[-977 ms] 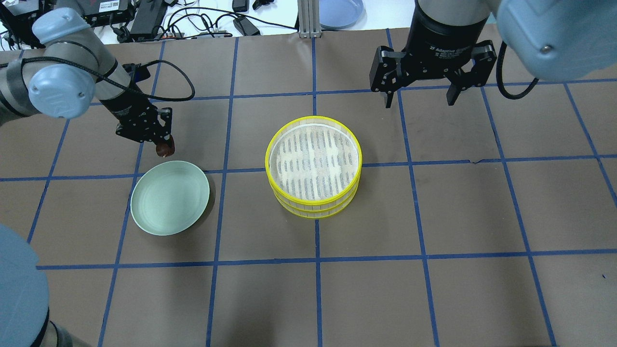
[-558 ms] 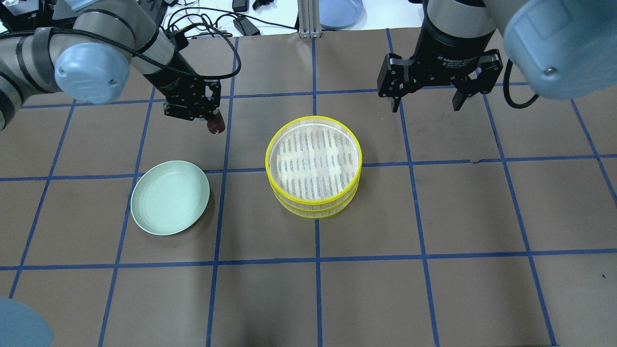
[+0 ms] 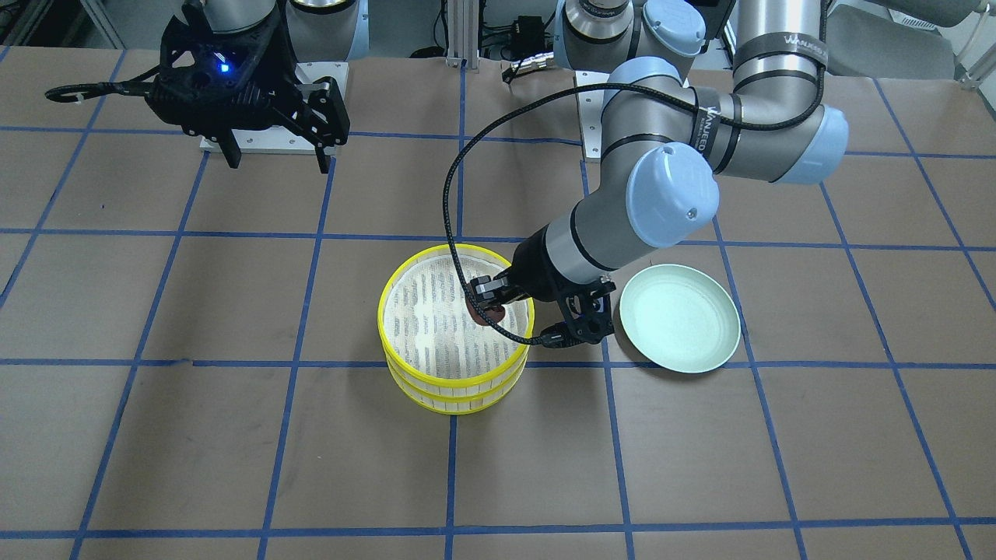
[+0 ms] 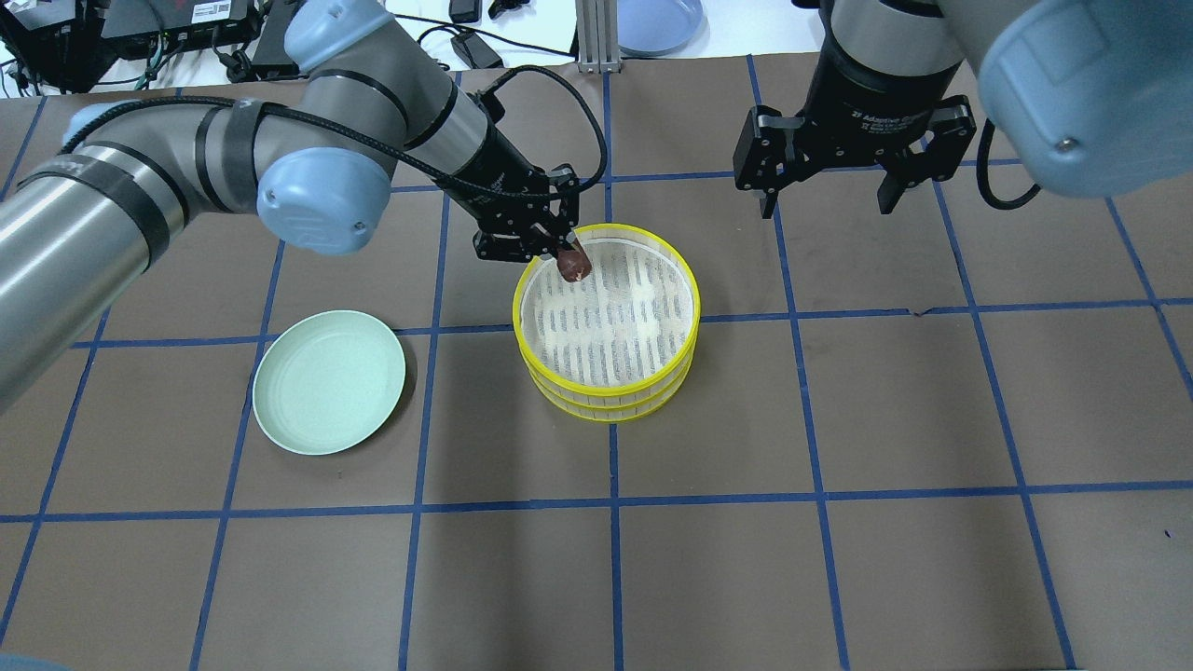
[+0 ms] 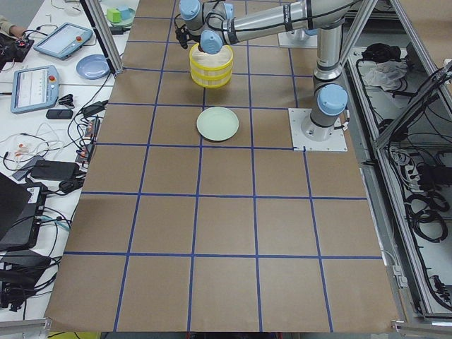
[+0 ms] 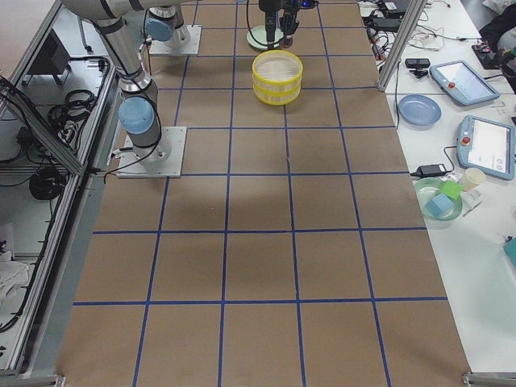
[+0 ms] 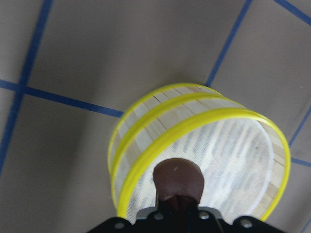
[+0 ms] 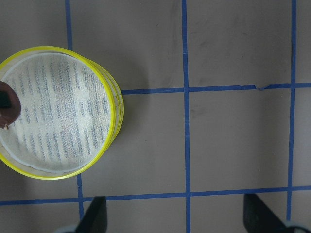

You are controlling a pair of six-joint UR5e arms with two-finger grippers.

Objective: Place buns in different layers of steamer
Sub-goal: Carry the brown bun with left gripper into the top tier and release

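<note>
Two yellow-rimmed steamer layers point(image 4: 606, 384) stand stacked mid-table, the top one lined with white mesh cloth; they also show in the front view point(image 3: 455, 393) and the left wrist view point(image 7: 146, 141). My left gripper point(image 4: 569, 261) is shut on the dark reddish-brown bun point(image 4: 572, 264) and holds it over the far left edge of the top layer. The bun also shows in the front view point(image 3: 489, 313) and the left wrist view point(image 7: 178, 178). The cream-white bun is not visible as a distinct lump. My right gripper point(image 4: 824, 200) is open and empty, hovering beyond the steamer on the right.
A pale green plate point(image 4: 328, 382) lies bare to the left of the steamer. A blue plate point(image 4: 660, 23) and cables sit beyond the table's far edge. Blue tape lines grid the brown table.
My left gripper has carried the brown bun rightward from above the plate to over the top layer's edge. My right gripper has barely shifted and stays open.
</note>
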